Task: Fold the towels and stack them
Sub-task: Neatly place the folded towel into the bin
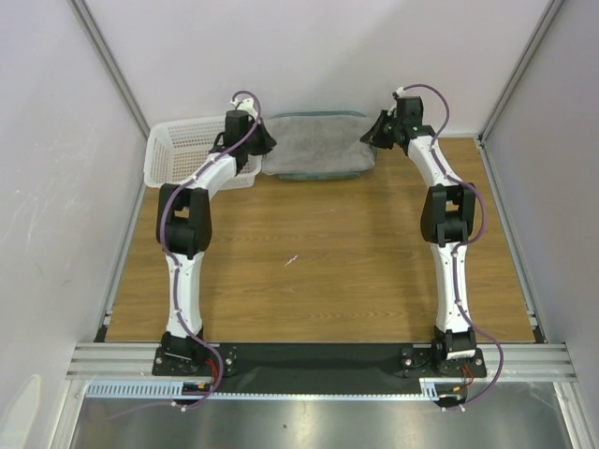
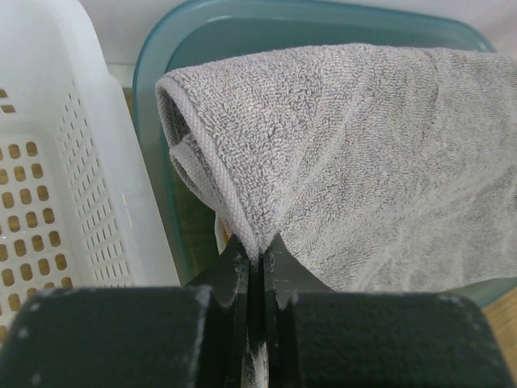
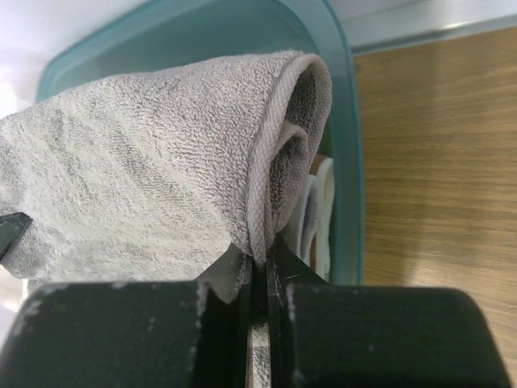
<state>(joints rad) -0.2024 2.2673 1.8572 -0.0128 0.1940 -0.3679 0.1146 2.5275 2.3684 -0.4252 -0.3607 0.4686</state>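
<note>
Left gripper (image 1: 266, 142) and right gripper (image 1: 376, 134) flank the grey towel (image 1: 318, 145) covering the teal tub (image 1: 301, 176).

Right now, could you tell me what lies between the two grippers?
The grey towel, draped over the teal tub, spans from the left gripper to the right gripper, each shut on one end; the top view shows it.

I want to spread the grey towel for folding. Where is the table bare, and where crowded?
Bare: the middle of the wooden table, from the teal tub forward to the near edge. Crowded: the far edge, where the white basket sits beside the tub and the left gripper and right gripper pinch corners of the grey towel over it.
</note>
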